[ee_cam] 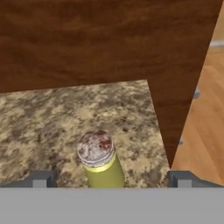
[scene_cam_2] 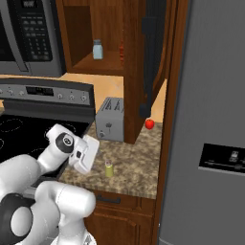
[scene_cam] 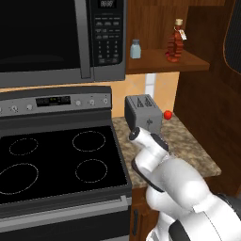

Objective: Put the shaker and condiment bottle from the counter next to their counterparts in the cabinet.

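Yellow-green, the shaker stands upright in the hand view at 6 o'clock, between the spread fingertips and touching neither; the jaws hold nothing.

From the left base view, the condiment bottle already sits on the cabinet shelf at 1 o'clock, well apart from the pale blue shaker. A small red item lies on the tabletop beside the toaster.

From the right base view, the gripper hovers at 9 o'clock of the shaker. Judging by this, the bottle is placed; the shaker remains to be grasped and shelved.
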